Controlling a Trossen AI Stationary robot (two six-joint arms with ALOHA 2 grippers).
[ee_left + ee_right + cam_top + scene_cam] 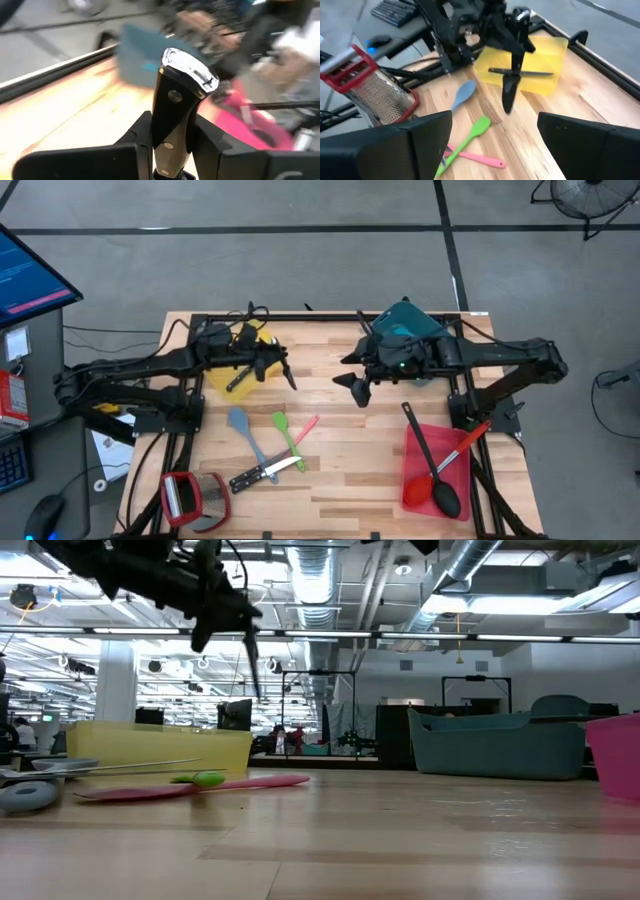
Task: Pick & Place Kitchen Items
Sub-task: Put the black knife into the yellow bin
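Observation:
My left gripper (272, 363) hangs above the table beside the yellow bin (238, 370), shut on a black-handled knife (511, 80) whose blade points down. My right gripper (360, 387) stands open and holds nothing, in the air at mid-table in front of the teal bin (405, 328). On the wood lie a grey-blue spoon (244, 436), a green spatula (286, 437), a pink spatula (304, 430) and another knife (264, 473). A black ladle (432, 465) and a red-handled tool (462, 445) lie in the red bin (412, 480). My left gripper pinches the knife's black riveted handle (167, 142) between its two fingers, which come nearly level from the table's left and lie across it. The silver butt (192, 72) stands out past the fingers. The knife hangs clear of the table, slightly tilted, blade tip (507, 105) down.
A red-framed grater (195, 496) lies at the near left corner. A thin dark utensil (520, 73) lies in the yellow bin. Bare wood stretches across the table's middle and near edge (350, 490).

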